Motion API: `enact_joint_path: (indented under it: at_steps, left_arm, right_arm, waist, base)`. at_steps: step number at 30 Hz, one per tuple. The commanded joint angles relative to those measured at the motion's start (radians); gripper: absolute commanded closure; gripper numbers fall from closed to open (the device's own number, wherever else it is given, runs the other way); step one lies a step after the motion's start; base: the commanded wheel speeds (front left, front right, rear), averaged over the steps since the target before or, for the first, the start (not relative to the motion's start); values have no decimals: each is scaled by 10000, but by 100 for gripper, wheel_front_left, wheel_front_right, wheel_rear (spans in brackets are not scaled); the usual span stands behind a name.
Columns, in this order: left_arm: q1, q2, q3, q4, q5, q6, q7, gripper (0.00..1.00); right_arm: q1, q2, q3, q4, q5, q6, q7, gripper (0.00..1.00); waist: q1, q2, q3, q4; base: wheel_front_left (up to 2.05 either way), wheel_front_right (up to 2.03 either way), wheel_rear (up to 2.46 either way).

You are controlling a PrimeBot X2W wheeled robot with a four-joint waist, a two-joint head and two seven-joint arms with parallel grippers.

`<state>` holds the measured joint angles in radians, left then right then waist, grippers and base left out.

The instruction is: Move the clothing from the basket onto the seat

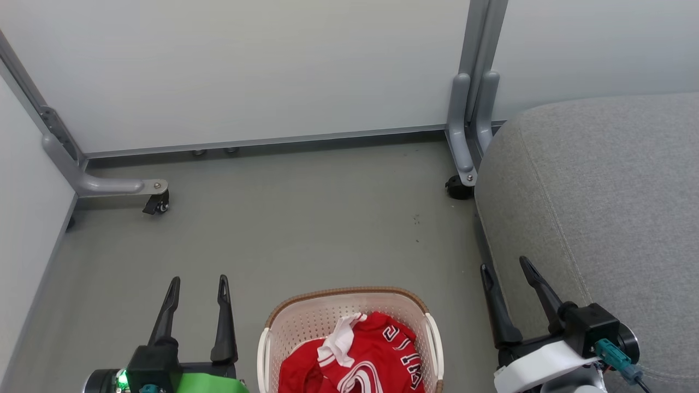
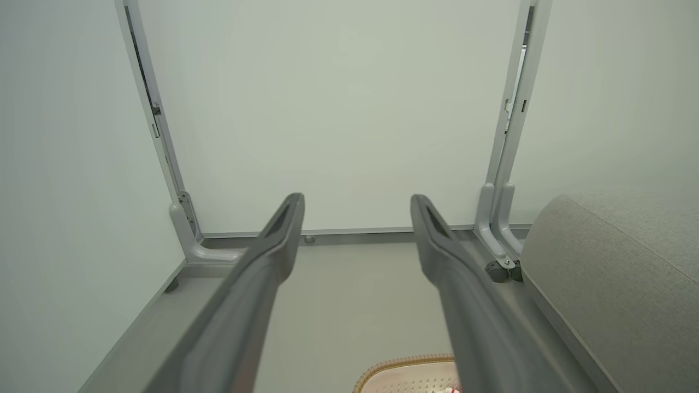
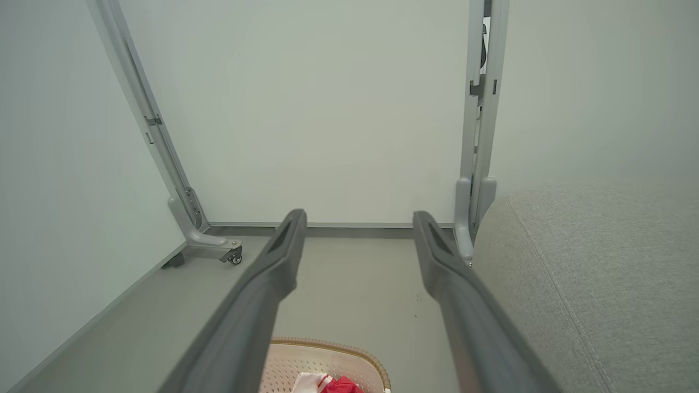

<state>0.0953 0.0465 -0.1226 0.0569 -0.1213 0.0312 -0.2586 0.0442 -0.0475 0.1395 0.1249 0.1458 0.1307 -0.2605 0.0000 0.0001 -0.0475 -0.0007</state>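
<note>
1. We see both tools w/ fingers apart and empty: left tool at 7 o'clock in head view, right tool at 4 o'clock.
2. The bright red soft-fabric clothing w/ white stripes and dark-edged white letters lies bunched inside the small cream perforated plastic basket w/ brown rim. It sits at 6 o'clock, between the tools, on the grey floor.
3. Risk: a shallow pinch takes only a top fold, so part of the clothing may slip out mid-lift.
4. Risk: a finger catches a wall hole or the rim. The basket looks light and prob. lifts or tips w/ the cloth.
5. Risk: the large grey woven-fabric seat at 3 o'clock stands higher than the basket. A low swing may drag cloth against its side and drop it on the floor.
</note>
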Motion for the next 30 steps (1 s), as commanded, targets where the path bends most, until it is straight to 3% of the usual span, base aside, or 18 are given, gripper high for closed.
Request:
enact_joint_path:
  at_steps: [1,30]
  left_arm:
    - [156,67,13,-58,142,56,-84,0]
    - [3,66,-74,247,-19,-73,-64,0]
  right_arm:
    - [120,-51,20,-40,-149,1,-61,0]
    - [-23,-49,-40,-40,69,1,-56,0]
  waist:
    - [0,-1,12,-14]
    - [0,-1,273,-87]
  base:
    - [0,0,0]
    - [0,0,0]
